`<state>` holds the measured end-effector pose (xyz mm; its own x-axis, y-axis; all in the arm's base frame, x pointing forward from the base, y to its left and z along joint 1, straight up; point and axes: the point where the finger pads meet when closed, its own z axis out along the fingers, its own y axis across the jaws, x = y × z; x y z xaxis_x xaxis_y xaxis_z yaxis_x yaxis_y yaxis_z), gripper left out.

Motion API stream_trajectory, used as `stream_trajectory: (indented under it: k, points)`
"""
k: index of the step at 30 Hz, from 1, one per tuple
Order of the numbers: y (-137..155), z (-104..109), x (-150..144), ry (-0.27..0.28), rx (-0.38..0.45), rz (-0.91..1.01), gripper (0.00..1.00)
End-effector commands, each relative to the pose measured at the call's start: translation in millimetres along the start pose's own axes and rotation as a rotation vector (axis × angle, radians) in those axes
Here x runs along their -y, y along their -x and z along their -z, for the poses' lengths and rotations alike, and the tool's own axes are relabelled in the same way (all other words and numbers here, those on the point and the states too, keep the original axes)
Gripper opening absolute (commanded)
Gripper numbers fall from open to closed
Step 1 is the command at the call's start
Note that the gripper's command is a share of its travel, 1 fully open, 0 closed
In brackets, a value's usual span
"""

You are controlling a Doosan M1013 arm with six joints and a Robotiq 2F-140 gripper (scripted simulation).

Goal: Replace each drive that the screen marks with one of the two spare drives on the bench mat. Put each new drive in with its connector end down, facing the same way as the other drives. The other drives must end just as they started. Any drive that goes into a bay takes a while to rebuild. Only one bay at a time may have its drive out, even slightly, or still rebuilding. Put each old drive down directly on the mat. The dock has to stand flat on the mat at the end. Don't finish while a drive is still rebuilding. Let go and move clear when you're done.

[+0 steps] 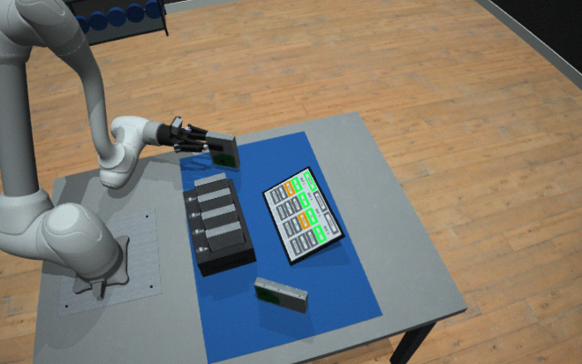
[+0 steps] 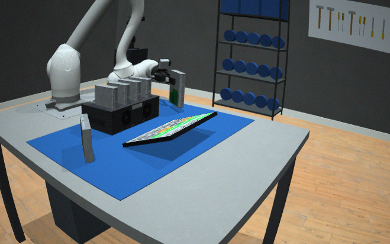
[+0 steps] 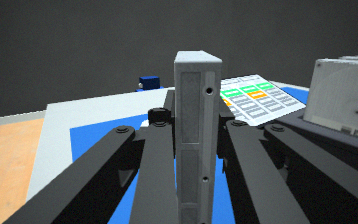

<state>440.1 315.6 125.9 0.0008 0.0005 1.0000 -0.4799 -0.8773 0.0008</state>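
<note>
While the gripper (image 1: 207, 140) (image 2: 173, 79) (image 3: 191, 104) is closed down partway, its fingers clamped on a drive (image 1: 222, 151) (image 2: 177, 88) (image 3: 195, 100), you have that drive upright above the mat (image 1: 279, 155) (image 2: 120, 188) (image 3: 91, 137), beside the dock (image 1: 227, 261) (image 2: 99, 118) (image 3: 300, 125); whether it's old or spare, you can't tell. Four drives fill the dock, so this looks like a set-down step — lower it straight, let it settle, then open; farther off are the screen (image 1: 304, 215) (image 2: 171, 127) (image 3: 267, 100), showing two orange marks, and another drive (image 1: 280, 295) (image 2: 87, 139) on edge.
</note>
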Motion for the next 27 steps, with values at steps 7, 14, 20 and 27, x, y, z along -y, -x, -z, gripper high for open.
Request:
stream_trajectory:
  k: [7,14,20,27]
  points:
    - [8,0,0,0.000,0.000,-0.001,0.10]
    - [12,0,0,0.000,0.000,-0.001,0.10]
    - [16,0,0,0.000,0.000,-0.001,0.10]
    - [18,0,0,0.000,0.000,-0.001,0.10]
